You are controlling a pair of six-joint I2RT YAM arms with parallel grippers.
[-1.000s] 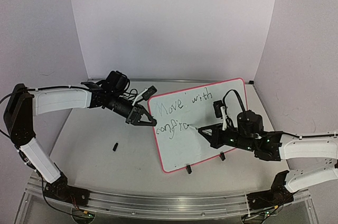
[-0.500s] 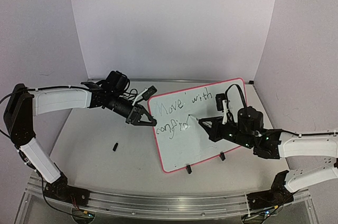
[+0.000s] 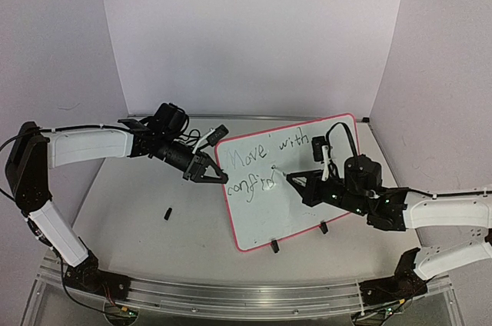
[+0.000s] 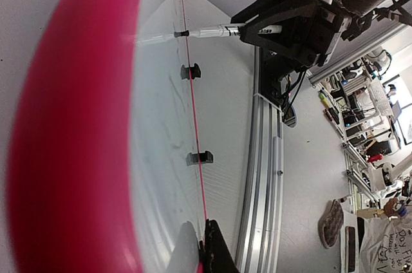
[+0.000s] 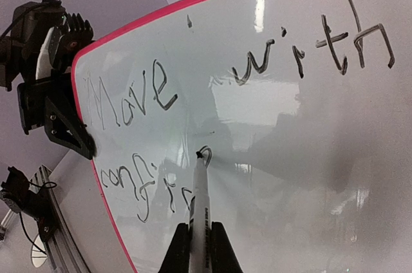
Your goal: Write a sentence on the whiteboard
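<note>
The whiteboard (image 3: 307, 199), white with a pink-red rim, stands tilted on two black clip feet at centre right. The sentence (image 3: 265, 158) reads "Move with" above a partly written "confi…" row; it also shows in the right wrist view (image 5: 161, 93). My left gripper (image 3: 219, 177) is shut on the board's left edge; in the left wrist view its fingertips (image 4: 219, 250) pinch the rim (image 4: 77, 125). My right gripper (image 3: 301, 181) is shut on a white marker (image 5: 200, 202), whose black tip touches the board at a small loop after "confi".
A small black marker cap (image 3: 167, 213) lies on the table left of the board. The clip feet (image 4: 191, 71) stand along the board's lower edge. An aluminium rail (image 3: 246, 291) runs along the near table edge. White walls close in the back and sides.
</note>
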